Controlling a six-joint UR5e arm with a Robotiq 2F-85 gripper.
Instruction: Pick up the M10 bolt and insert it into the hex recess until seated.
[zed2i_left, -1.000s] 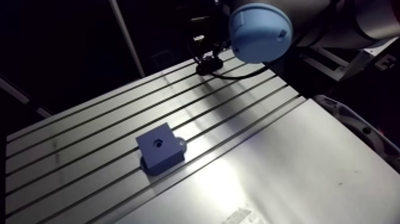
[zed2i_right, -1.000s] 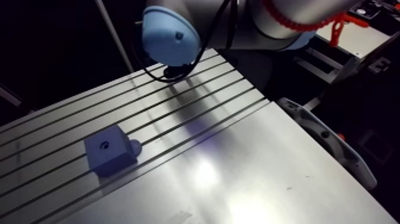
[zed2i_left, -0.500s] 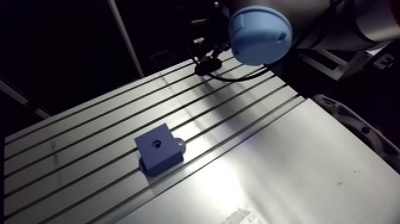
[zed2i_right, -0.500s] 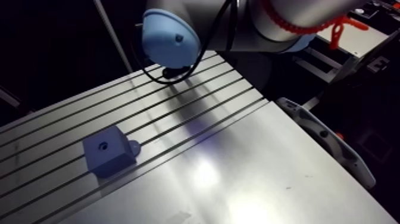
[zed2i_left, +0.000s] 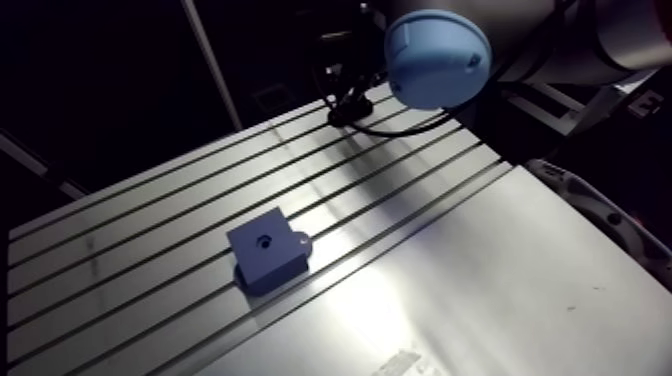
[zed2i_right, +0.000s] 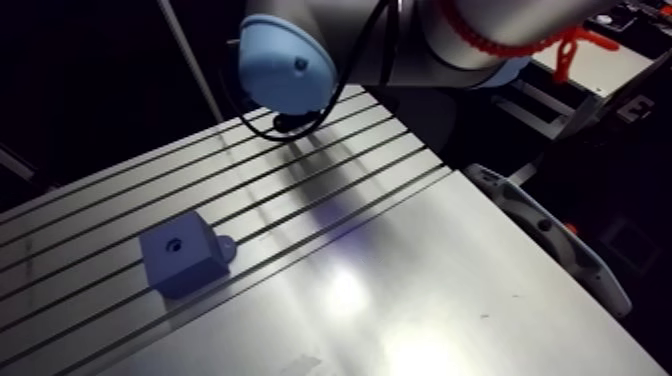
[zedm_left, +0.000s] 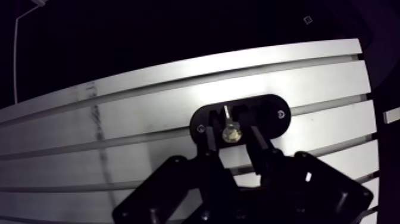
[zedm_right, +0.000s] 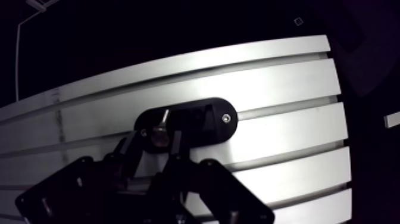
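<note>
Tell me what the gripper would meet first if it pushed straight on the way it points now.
Probably the black holder: the open gripper straddles the bolt standing in it, so its fingertips would land on the holder's top beside the bolt. Depth is unclear.

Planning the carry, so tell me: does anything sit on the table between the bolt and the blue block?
Nothing visible does. Only slotted table lies between the bolt, in its black holder, and the blue block. The gripper straddles the bolt.
</note>
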